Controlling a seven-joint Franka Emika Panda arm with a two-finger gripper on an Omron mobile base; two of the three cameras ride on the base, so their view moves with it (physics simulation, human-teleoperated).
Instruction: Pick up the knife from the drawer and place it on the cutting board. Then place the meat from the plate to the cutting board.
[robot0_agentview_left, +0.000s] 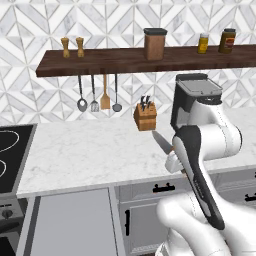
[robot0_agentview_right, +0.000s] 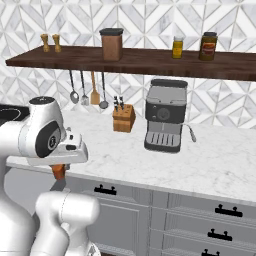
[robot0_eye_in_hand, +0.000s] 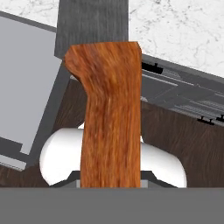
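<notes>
The gripper (robot0_agentview_right: 59, 169), nearly closed, clasps the knife (robot0_eye_in_hand: 111, 118) by its orange-brown wooden handle, the grey blade (robot0_agentview_left: 161, 141) pointing away over the white marble counter (robot0_agentview_left: 90, 150). The knife hangs in the air above the light-grey drawer fronts (robot0_eye_in_hand: 183, 89), at the counter's front edge.

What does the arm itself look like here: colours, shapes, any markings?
Glossy white rounded arm links with dark grey joint caps and a dark strip along one link. No cables or markings visible. The end effector mount is white and blocky.
</notes>
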